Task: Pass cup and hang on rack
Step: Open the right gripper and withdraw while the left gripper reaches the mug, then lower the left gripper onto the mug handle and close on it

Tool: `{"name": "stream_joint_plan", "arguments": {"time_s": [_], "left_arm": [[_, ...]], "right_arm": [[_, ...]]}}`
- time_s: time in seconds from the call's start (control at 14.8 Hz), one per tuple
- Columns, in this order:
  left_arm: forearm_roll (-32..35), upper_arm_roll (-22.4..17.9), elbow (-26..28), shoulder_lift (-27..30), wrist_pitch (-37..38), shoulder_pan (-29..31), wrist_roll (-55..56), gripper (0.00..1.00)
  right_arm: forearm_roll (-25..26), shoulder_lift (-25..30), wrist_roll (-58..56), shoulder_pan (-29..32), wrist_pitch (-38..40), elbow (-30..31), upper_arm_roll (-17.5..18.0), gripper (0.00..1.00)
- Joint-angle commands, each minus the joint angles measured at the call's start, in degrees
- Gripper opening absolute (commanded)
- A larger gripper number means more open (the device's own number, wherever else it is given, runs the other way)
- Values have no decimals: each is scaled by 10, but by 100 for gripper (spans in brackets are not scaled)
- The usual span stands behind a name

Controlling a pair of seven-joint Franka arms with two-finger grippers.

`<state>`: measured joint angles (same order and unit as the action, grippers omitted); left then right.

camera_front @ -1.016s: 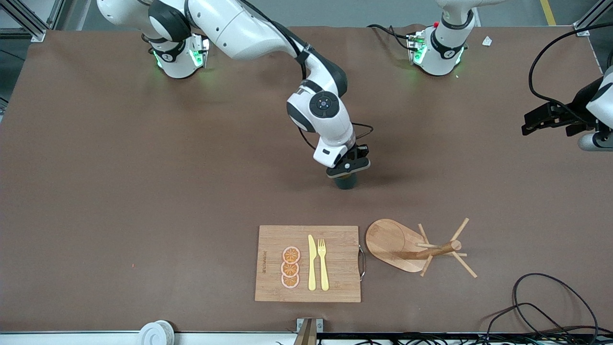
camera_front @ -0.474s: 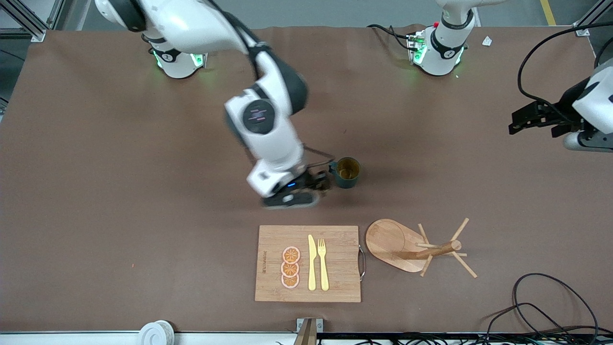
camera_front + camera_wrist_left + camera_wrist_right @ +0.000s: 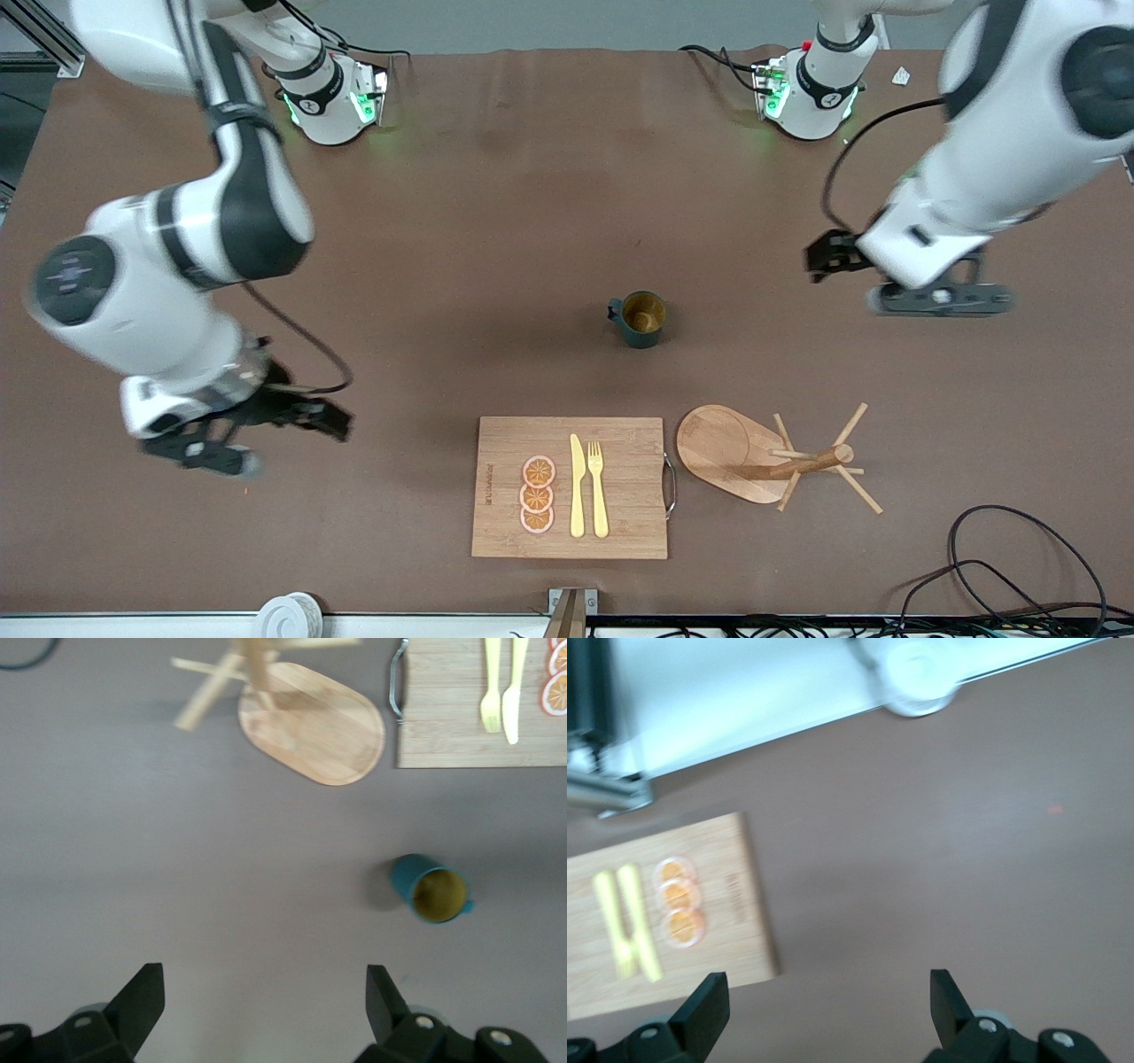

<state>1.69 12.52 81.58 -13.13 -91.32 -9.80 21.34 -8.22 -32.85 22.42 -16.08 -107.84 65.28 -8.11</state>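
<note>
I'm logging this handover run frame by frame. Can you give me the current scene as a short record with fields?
cup: the cup stands upright on the table, held by no gripper, mouth up
cup position: farther from the front camera than the rack and the cutting board
rack: the rack stands beside the cutting board, no cup on its pegs
left gripper: the left gripper, open, empty, over bare table near the cup
right gripper: the right gripper, open, empty, over bare table toward the right arm's end
on board: knife, fork, three orange slices
</note>
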Motion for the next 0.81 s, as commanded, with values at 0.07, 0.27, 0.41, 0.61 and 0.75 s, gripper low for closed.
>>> {"name": "stream_joint_plan", "arguments": {"time_s": [0.07, 0.27, 0.41, 0.61, 0.75], "left_arm": [[39, 0, -5, -29, -55, -66, 85, 100], [87, -1, -5, -75, -106, -139, 209, 100], [136, 0, -5, -100, -136, -181, 277, 100], [192, -1, -5, -145, -145, -246, 389, 100], [253, -1, -5, -174, -146, -293, 489, 100]], "right_arm": [[6, 80, -121, 79, 31, 77, 12, 100], [15, 166, -199, 111, 30, 173, 11, 100], [60, 227, -200, 112, 30, 234, 12, 100], [69, 318, -200, 108, 30, 324, 13, 100], [84, 343, -202, 108, 37, 343, 13, 100]]}}
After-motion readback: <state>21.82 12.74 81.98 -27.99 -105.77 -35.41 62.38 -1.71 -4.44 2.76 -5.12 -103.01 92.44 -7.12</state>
